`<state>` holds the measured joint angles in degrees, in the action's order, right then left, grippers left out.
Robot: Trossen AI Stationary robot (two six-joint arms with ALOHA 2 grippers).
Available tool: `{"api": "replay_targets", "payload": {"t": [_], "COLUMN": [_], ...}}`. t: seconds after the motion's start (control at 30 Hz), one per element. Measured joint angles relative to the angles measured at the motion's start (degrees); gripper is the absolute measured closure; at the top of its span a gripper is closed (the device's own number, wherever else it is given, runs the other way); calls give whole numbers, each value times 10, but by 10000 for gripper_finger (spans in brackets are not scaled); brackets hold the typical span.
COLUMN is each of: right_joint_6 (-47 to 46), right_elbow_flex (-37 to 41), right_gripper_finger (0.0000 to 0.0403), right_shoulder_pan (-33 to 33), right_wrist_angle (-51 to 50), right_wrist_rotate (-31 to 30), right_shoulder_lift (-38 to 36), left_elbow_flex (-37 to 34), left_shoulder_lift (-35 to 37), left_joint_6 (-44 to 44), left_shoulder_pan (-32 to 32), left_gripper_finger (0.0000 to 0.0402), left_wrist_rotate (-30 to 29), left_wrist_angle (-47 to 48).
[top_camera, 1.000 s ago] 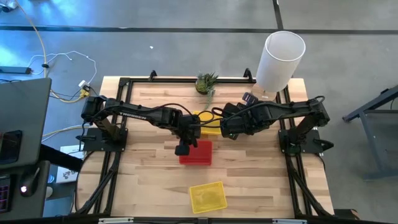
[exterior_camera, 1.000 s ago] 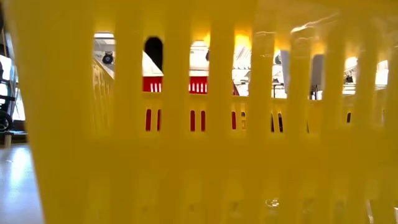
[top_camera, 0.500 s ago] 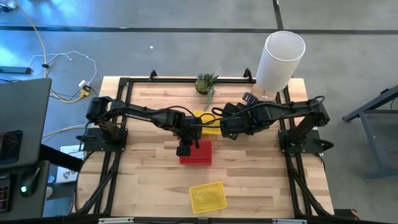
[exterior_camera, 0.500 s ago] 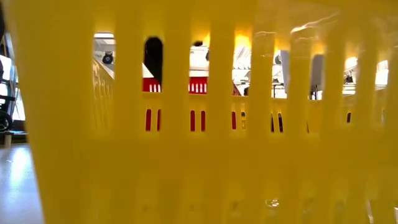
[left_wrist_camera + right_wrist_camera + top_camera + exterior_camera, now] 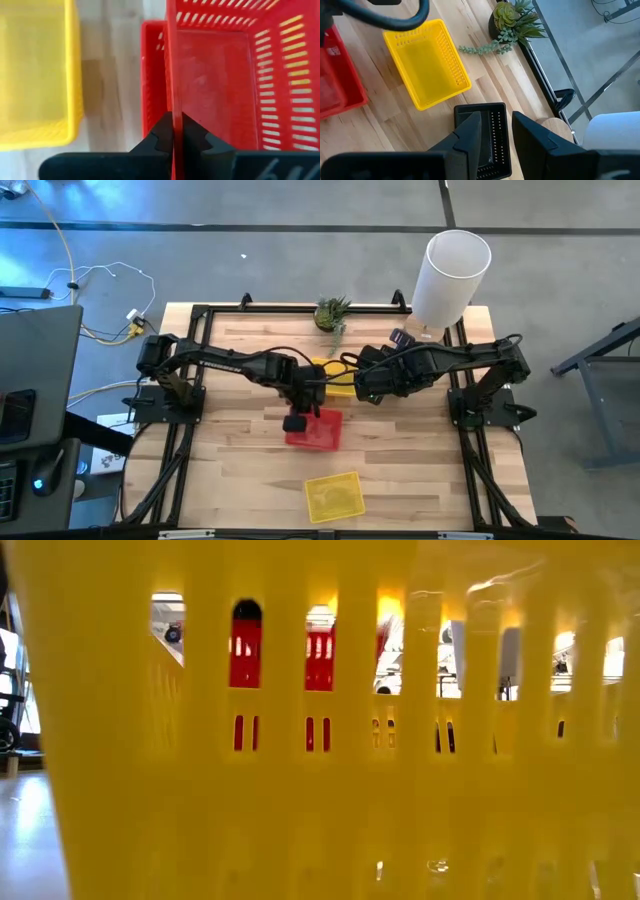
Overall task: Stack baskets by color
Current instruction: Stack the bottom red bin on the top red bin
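My left gripper (image 5: 295, 423) is shut on the upper red basket (image 5: 320, 430) at mid-table. That basket sits tipped over a second red basket (image 5: 151, 70), which lies flat on the table. A yellow basket (image 5: 335, 373) rests on the table just behind, between the two arms. Another yellow basket (image 5: 333, 496) lies by the near edge and fills the low view (image 5: 320, 800). My right gripper (image 5: 496, 117) hangs open, high over a black basket (image 5: 492, 142) that lies on the table; the arm hides that basket in the high view. My left gripper pinches the upper red basket's far side wall (image 5: 173, 100) at its rim, one finger inside the basket and one outside. The fingers slant steeply down from above. The held side is raised, so the basket tilts over the red basket beneath.
A tall white cylinder (image 5: 452, 272) stands at the far right corner and a small green plant (image 5: 332, 311) at the far edge. Black frame rails run along the table's sides. Bare wood lies at the near left and near right.
My left gripper has shut on the upper red basket's wall. The basket's held side has risen, and the basket has tipped and turned slightly askew over the one below.
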<state>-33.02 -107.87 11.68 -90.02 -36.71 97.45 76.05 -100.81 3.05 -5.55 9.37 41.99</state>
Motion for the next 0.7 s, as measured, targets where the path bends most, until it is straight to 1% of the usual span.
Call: {"api": "replay_targets", "payload": {"t": [0.07, 0.2, 0.43, 0.7], "right_joint_6": [0, 0, 0, 0], "right_elbow_flex": [0, 0, 0, 0], "right_gripper_finger": [307, 307, 307, 307], "right_shoulder_pan": [0, 0, 0, 0], "right_wrist_angle": [0, 0, 0, 0], "right_wrist_rotate": [-1, -1, 3, 11], "right_shoulder_lift": [0, 0, 0, 0], "left_elbow_flex": [1, 0, 0, 0], "left_shoulder_lift": [1, 0, 0, 0], "left_joint_6": [1, 1, -12, -13], "left_shoulder_pan": [-3, -4, -4, -4], "left_gripper_finger": [400, 400, 395, 365], "left_wrist_rotate": [9, -12, -13, -14], "left_wrist_angle": [1, 2, 2, 2]}}
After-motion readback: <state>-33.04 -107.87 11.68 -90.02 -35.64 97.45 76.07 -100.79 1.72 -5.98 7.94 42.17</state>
